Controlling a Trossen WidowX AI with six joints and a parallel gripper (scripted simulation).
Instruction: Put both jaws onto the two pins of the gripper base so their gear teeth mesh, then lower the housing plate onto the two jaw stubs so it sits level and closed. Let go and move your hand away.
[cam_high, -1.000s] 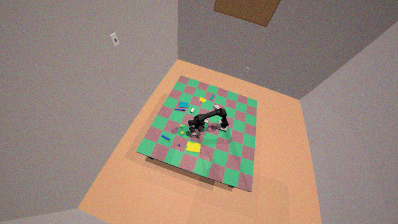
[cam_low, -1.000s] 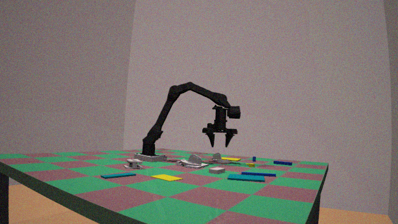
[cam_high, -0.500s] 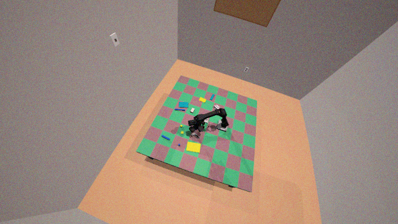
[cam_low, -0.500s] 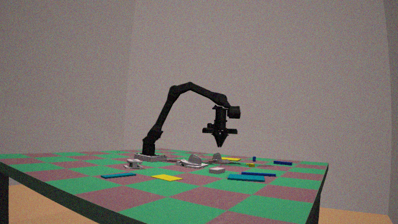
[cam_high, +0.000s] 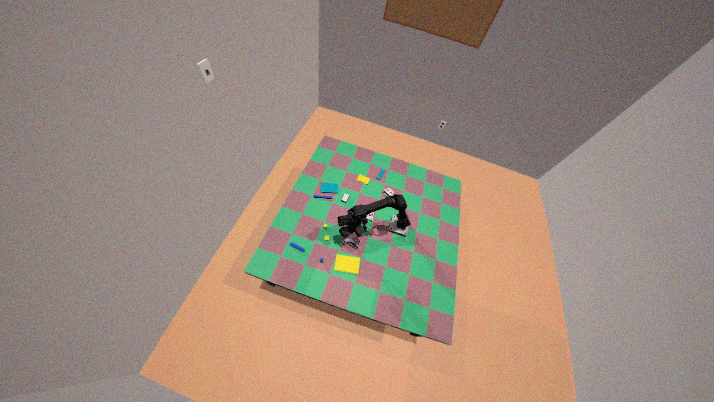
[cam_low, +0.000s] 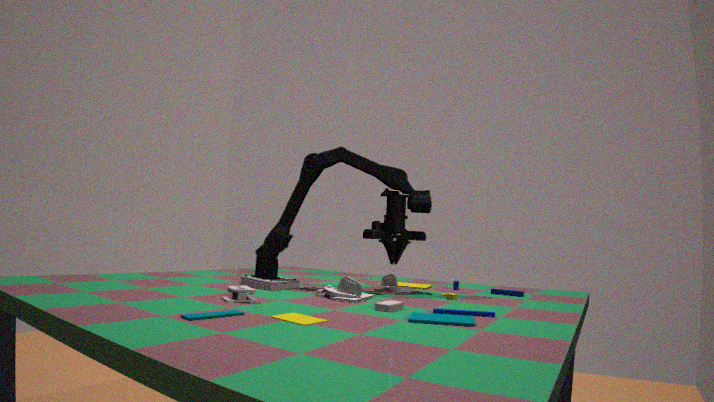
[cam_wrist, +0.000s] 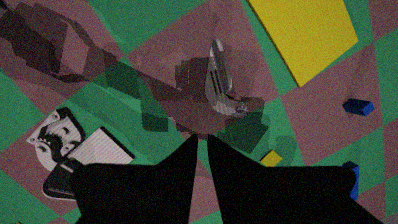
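My gripper (cam_low: 394, 263) (cam_wrist: 202, 139) points down, nearly closed and empty, with a thin gap between its fingertips. It hangs above the table near a loose grey jaw (cam_high: 351, 243) (cam_low: 389, 284) (cam_wrist: 216, 100), which lies just beyond the tips in the wrist view. The white gripper base (cam_high: 370, 216) (cam_low: 356, 298) (cam_wrist: 46, 154) sits between this jaw and the arm's foot. A ribbed jaw (cam_low: 350, 286) (cam_wrist: 106, 147) stands at the base; whether it is on a pin or meshed cannot be told. A white part (cam_high: 388, 191) (cam_low: 241, 294), seemingly the housing plate, lies apart.
A large yellow plate (cam_high: 347, 263) (cam_low: 414, 285) (cam_wrist: 315, 40) lies beyond the loose jaw. Small yellow blocks (cam_high: 326, 238) (cam_wrist: 271, 158), blue bars (cam_high: 297, 247) (cam_low: 463, 313), a white block (cam_high: 345, 198) (cam_low: 389, 305) and a teal plate (cam_high: 329, 188) (cam_low: 441, 319) lie around.
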